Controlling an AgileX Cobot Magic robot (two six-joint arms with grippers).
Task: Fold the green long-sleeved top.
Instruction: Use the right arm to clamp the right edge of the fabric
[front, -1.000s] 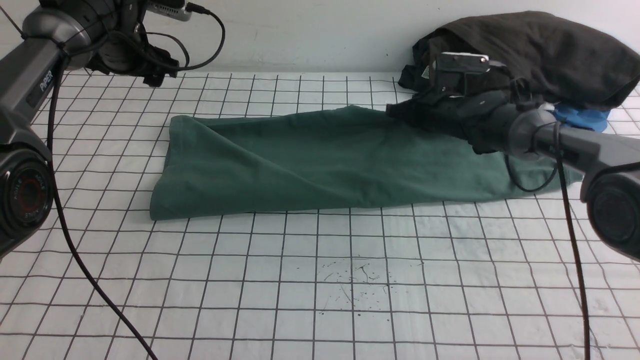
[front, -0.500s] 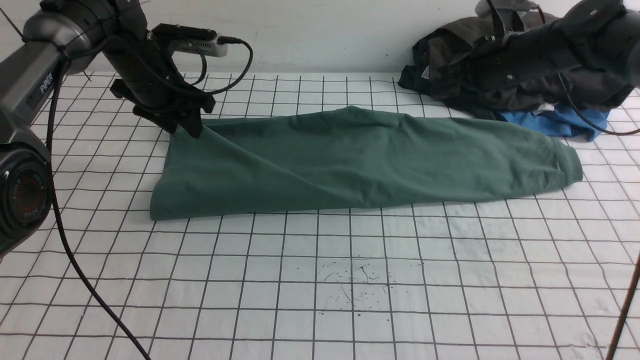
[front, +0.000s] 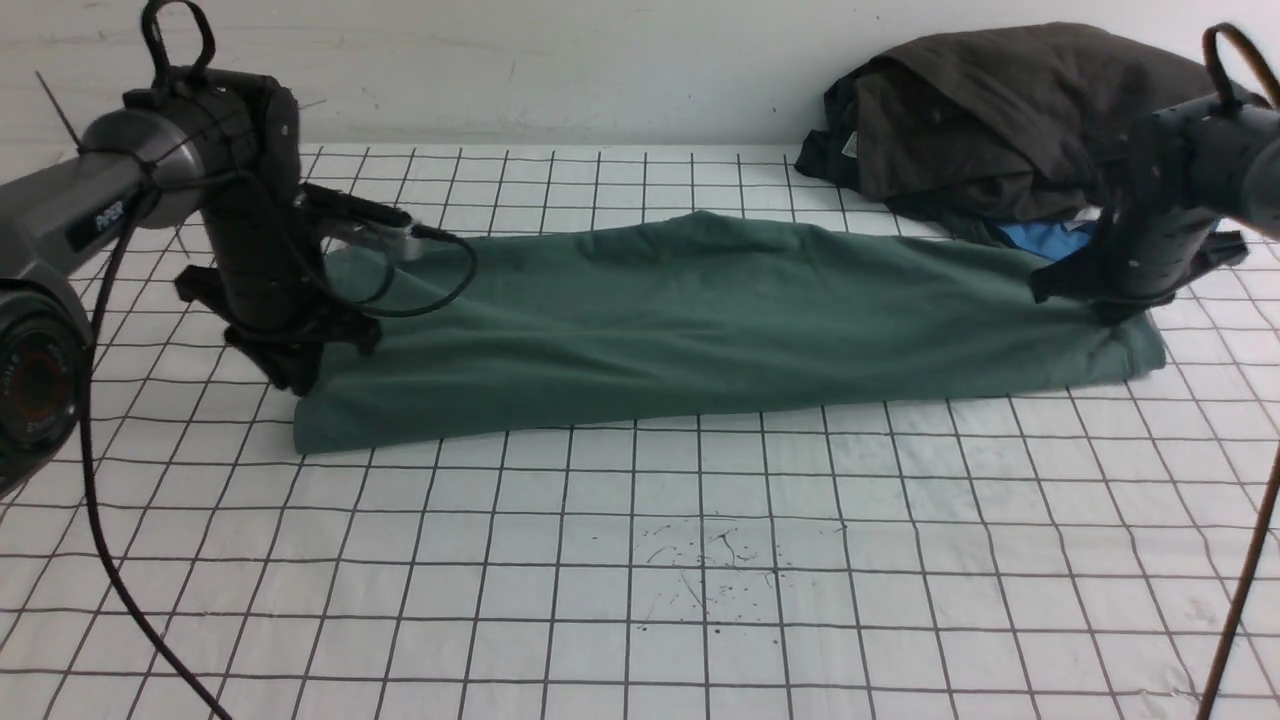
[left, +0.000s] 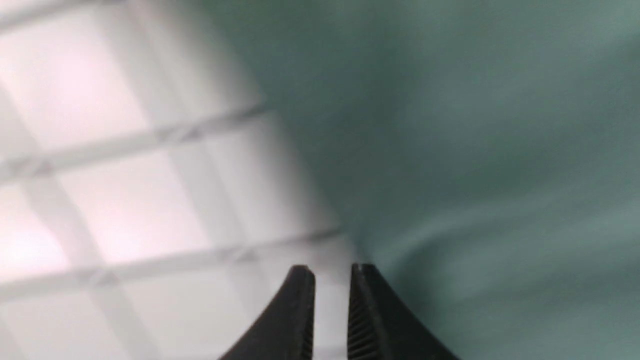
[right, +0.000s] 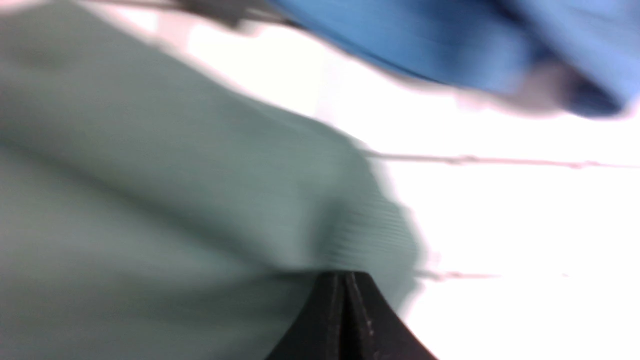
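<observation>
The green long-sleeved top (front: 700, 310) lies folded into a long band across the gridded table, cuff end to the right. My left gripper (front: 300, 378) is down at its left end. In the left wrist view the left gripper (left: 332, 272) shows a narrow gap with only table in it, and one fingertip (left: 362, 272) sits at the edge of the top (left: 475, 125). My right gripper (front: 1110, 312) is down on the right end. In the right wrist view the right gripper (right: 345, 275) has its jaws together, tips against the ribbed cuff of the top (right: 150, 175).
A heap of dark grey-brown garments (front: 1000, 110) sits at the back right, with a bright blue garment (front: 1045, 240) (right: 425, 40) under it, just behind the right gripper. The white gridded table (front: 700, 550) stretches in front of the top. Cables hang from both arms.
The left arm came down from the back left corner to the top's left end while its jaws narrowed. The right arm swung up off the top's far edge, then down onto the cuff end.
</observation>
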